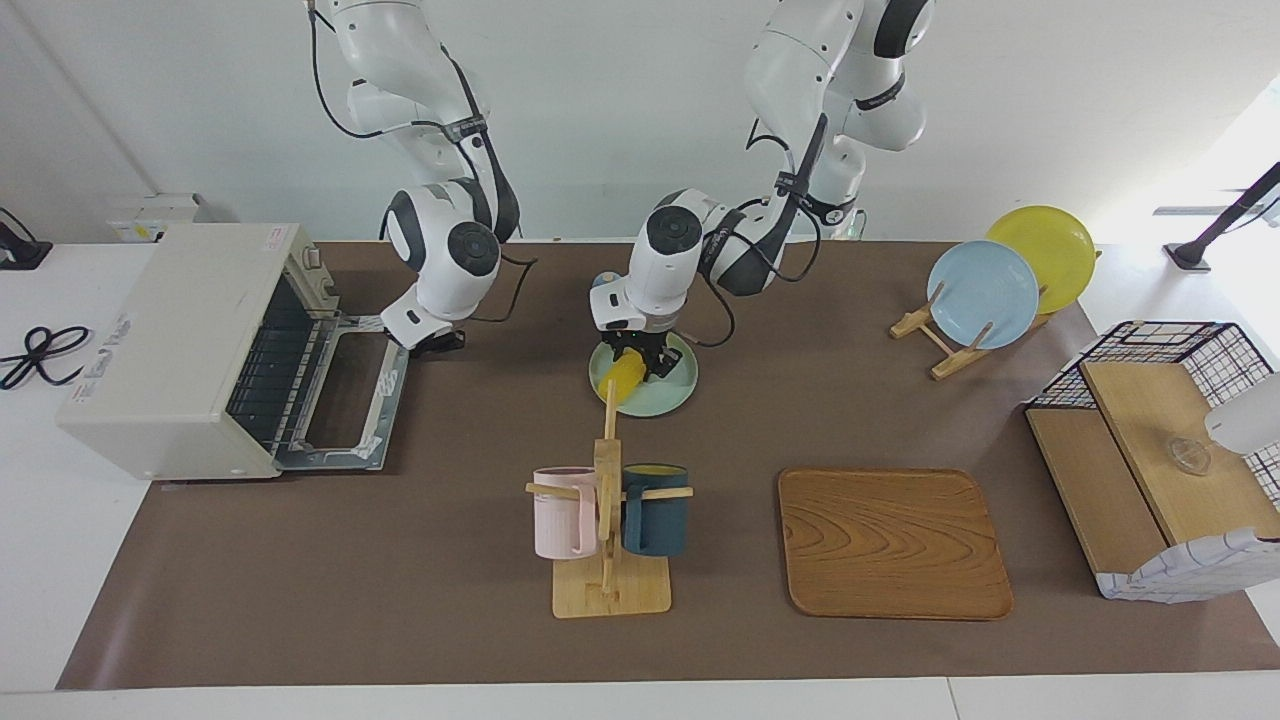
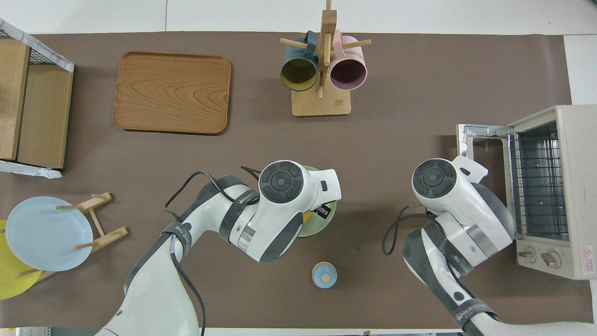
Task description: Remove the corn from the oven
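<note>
Brown matting [image 1: 420, 560] covered the table between white margins, and the oven [image 1: 170, 350] served as the reference point for what follows. It stood at the right arm's end of the table with its door [image 1: 345, 400] dropped flat and the wire rack [image 2: 536, 186] bare. Just beside that door, the right gripper [image 1: 432, 343] hung over the matting, fingers together and holding nothing. Well away from the oven, toward the middle of the table, a green plate [image 1: 660, 395] lay on the matting; the left gripper [image 1: 636, 362] was down over it, fingers clamped on the corn [image 1: 624, 381]. The cob was at the plate, tilted with its free end over the plate's rim; whether it touched the plate could not be told. Farther from the robots than the plate stood a mug rack [image 1: 608, 520] carrying a pink mug [image 1: 563, 512] and a dark mug [image 1: 655, 510], with a wooden tray [image 1: 890, 545] beside it, farther still from the oven. A small blue-topped object [image 2: 324, 275] sat nearer to the robots than the plate. Toward the left arm's end stood a plate stand [image 1: 940, 335] with a blue plate [image 1: 982, 294] and a yellow plate [image 1: 1055, 250], then a wire basket [image 1: 1215, 345].
</note>
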Action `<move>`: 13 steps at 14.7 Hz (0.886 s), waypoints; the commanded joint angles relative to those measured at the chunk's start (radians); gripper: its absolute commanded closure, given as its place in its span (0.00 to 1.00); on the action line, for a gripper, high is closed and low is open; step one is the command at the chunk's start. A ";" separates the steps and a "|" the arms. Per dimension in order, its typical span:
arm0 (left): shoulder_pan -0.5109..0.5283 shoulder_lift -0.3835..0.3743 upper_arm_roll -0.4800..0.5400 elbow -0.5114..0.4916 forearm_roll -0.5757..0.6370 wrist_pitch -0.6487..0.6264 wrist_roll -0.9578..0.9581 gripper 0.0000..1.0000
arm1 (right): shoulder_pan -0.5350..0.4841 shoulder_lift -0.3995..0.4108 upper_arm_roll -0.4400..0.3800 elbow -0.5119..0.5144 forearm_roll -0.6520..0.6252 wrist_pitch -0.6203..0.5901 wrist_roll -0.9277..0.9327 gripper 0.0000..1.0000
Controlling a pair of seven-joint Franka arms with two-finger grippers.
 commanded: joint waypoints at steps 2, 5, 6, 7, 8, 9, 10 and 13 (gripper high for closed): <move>0.033 -0.019 0.012 0.003 0.017 -0.035 -0.012 1.00 | -0.066 -0.035 -0.015 0.099 -0.038 -0.082 -0.183 1.00; 0.105 -0.111 0.010 0.008 0.014 -0.144 -0.003 1.00 | -0.124 -0.085 -0.017 0.099 -0.035 -0.100 -0.301 1.00; 0.132 -0.140 0.010 0.011 0.011 -0.182 -0.003 1.00 | -0.156 -0.104 -0.019 0.099 -0.032 -0.114 -0.354 1.00; 0.168 -0.164 0.010 0.019 0.009 -0.214 -0.004 1.00 | -0.193 -0.121 -0.019 0.099 -0.032 -0.117 -0.409 1.00; 0.207 -0.174 0.010 0.040 0.009 -0.250 -0.004 1.00 | -0.216 -0.130 -0.019 0.099 -0.025 -0.117 -0.453 1.00; 0.246 -0.168 0.012 0.074 0.008 -0.288 -0.006 1.00 | -0.242 -0.135 -0.020 0.099 -0.008 -0.113 -0.486 1.00; 0.283 -0.156 0.012 0.117 0.008 -0.313 -0.007 1.00 | -0.264 -0.135 -0.022 0.099 0.003 -0.111 -0.504 1.00; 0.404 -0.123 0.012 0.174 0.008 -0.319 -0.012 1.00 | -0.275 -0.135 -0.022 0.101 0.009 -0.109 -0.512 1.00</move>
